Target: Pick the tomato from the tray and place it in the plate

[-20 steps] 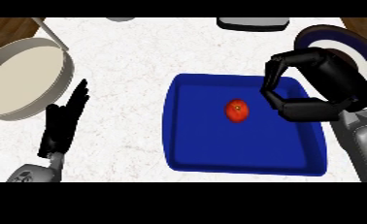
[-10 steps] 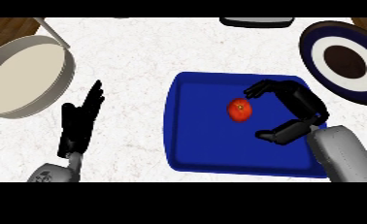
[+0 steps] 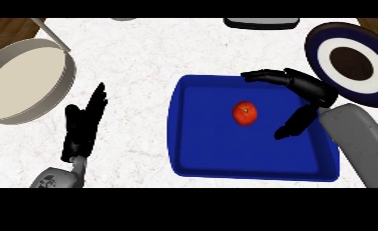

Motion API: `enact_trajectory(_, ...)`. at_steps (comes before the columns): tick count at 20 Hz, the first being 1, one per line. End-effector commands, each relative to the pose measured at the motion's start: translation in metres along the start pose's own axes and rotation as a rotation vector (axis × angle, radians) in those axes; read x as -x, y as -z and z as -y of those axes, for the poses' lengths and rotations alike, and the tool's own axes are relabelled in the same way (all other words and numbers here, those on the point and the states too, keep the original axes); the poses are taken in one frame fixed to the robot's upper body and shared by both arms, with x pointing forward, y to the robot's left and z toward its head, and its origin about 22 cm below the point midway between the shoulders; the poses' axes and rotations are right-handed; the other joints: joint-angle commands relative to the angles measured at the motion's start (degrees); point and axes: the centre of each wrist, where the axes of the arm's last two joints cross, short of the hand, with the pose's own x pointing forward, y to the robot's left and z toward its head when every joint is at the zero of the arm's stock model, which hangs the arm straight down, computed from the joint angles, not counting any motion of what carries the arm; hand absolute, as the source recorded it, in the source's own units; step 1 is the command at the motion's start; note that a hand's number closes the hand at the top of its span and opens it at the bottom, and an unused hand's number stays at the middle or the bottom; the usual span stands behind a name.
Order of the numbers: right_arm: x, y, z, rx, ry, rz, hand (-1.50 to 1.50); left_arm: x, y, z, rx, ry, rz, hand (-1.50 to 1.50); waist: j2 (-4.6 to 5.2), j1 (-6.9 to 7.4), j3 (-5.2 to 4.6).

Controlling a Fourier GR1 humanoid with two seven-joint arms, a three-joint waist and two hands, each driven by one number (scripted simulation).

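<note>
A small red tomato point(image 3: 246, 113) lies near the middle of the blue tray point(image 3: 199, 155). My right hand point(image 3: 306, 92) hovers over the tray's right side, open, fingers stretched above the tomato and thumb below it to the right, with a gap all round the fruit. The plate point(image 3: 325, 50), dark blue with a white ring and brown centre, sits at the far right, beyond the tray's upper right corner. My left hand point(image 3: 83, 125) rests open on the counter at lower left, fingers up.
A large cream bowl-like pan point(image 3: 33, 82) with a handle occupies the left edge. A grey object point(image 3: 262, 23) lies at the counter's far edge, above the tray. White counter stretches between the pan and the tray.
My right hand has come down from the plate's side to the tomato and spread wider round it. The view is much the same, but more of the plate shows. The tomato stays put.
</note>
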Motion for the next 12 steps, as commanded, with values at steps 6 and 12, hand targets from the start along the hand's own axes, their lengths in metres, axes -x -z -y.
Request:
enact_trajectory(6,-0.008,0.043,0.015,-0.327,-0.248,-0.151,-1.50,0.005,-0.006,0.013,-0.002,-0.008,-0.013,0.00,-0.21,-0.67,-0.09)
enact_trajectory(12,-0.021,0.076,0.004,-0.500,-0.291,-0.229,-1.50,0.015,-0.008,-0.007,-0.015,0.007,-0.017,0.00,-0.39,-0.98,-0.11)
